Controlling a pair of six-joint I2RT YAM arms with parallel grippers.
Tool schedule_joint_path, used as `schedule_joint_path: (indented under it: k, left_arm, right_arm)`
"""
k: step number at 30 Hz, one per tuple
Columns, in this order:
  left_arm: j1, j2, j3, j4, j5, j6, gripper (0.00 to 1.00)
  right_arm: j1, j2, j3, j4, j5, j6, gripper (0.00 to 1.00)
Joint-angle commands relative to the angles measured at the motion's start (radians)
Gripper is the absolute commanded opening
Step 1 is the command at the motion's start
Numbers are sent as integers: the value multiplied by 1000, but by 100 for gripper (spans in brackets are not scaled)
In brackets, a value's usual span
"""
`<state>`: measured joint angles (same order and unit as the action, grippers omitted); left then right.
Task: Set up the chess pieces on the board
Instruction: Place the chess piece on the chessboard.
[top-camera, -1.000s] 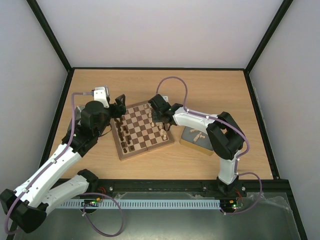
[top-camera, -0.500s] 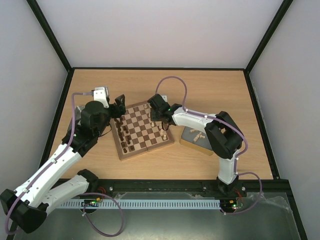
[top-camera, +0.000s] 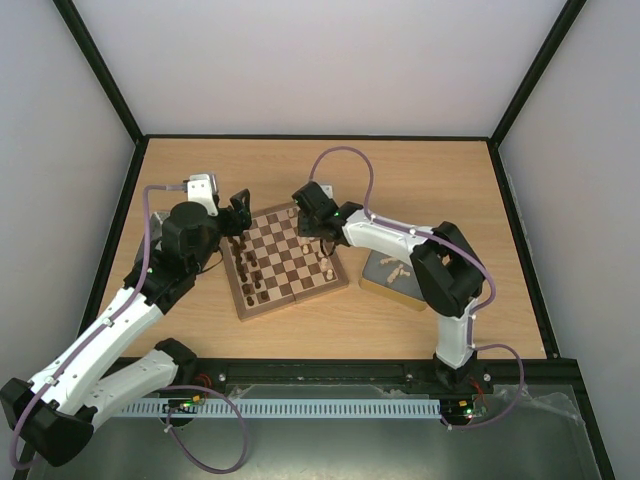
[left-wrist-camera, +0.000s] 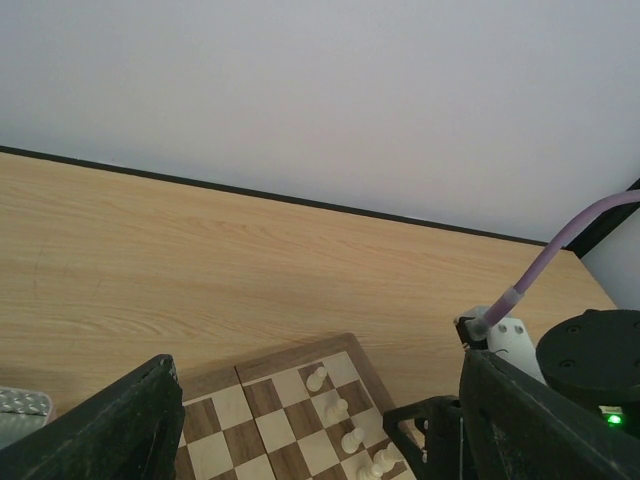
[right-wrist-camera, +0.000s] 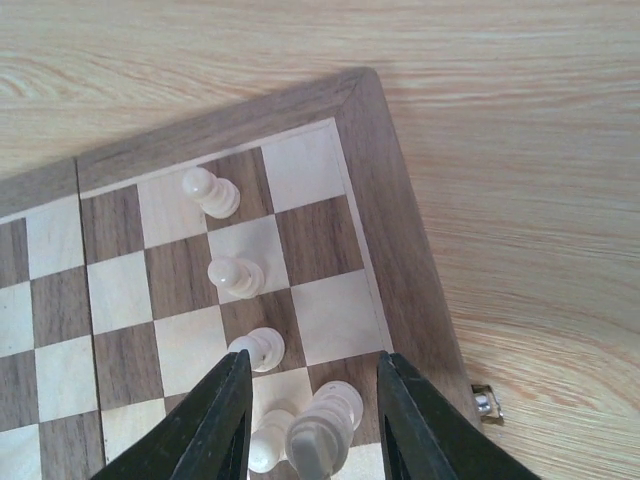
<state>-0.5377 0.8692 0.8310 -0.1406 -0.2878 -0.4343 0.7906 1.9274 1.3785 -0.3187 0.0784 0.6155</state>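
Observation:
The board (top-camera: 283, 262) lies mid-table, turned a little. Dark chess pieces (top-camera: 248, 265) line its left side and cream ones (top-camera: 328, 266) its right side. My right gripper (right-wrist-camera: 312, 400) is open over the board's far right part (top-camera: 313, 228). A tall cream piece (right-wrist-camera: 322, 432) stands on a right-edge square between its fingers (right-wrist-camera: 228, 420), with a gap on each side. Three cream pawns (right-wrist-camera: 235, 273) stand in a file beyond it. At the board's far left corner my left gripper (top-camera: 238, 213) hangs open (left-wrist-camera: 320, 440) and holds nothing.
A tan box (top-camera: 395, 280) holding loose cream pieces sits right of the board. A tin (left-wrist-camera: 20, 405) shows partly under the left arm. The board's metal latch (right-wrist-camera: 484, 401) sticks out from its right edge. The right arm's cable (top-camera: 345, 160) loops over the table.
The right gripper's jaws are open around the tall cream piece, which stands on the board. The gripper also shifted slightly to the far left. The left arm has not moved.

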Motion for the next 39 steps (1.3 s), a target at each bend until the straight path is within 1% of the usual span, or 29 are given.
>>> schedule_joint_path:
  k: [1,6,14,17,26,33,39]
  left_arm:
    - [7,-4,-11,26,1,4,77]
    - [7,-5,-13,26,2,3,77]
    - [9,-1,-12,27,6,3,77]
    - [9,0,-13,26,6,3,77]
    - [9,7,-13,27,6,3,77]
    - [10,11,-13,29,9,3,77]
    - [10,10,-13,29,9,2,77]
  right_arm:
    - [6,-61,32,-51,59,14,34]
    - [6,-62,29,-65,34,11,34]
    - [5,-2,43,-97,-34,-25,34]
    - [6,12,49,-100,-34,-33,32]
    - [6,41,69,-135,15,-58,24]
    - [6,41,61,-149,61,-67,22]
    - [6,28,51,-122,18,-74,22]
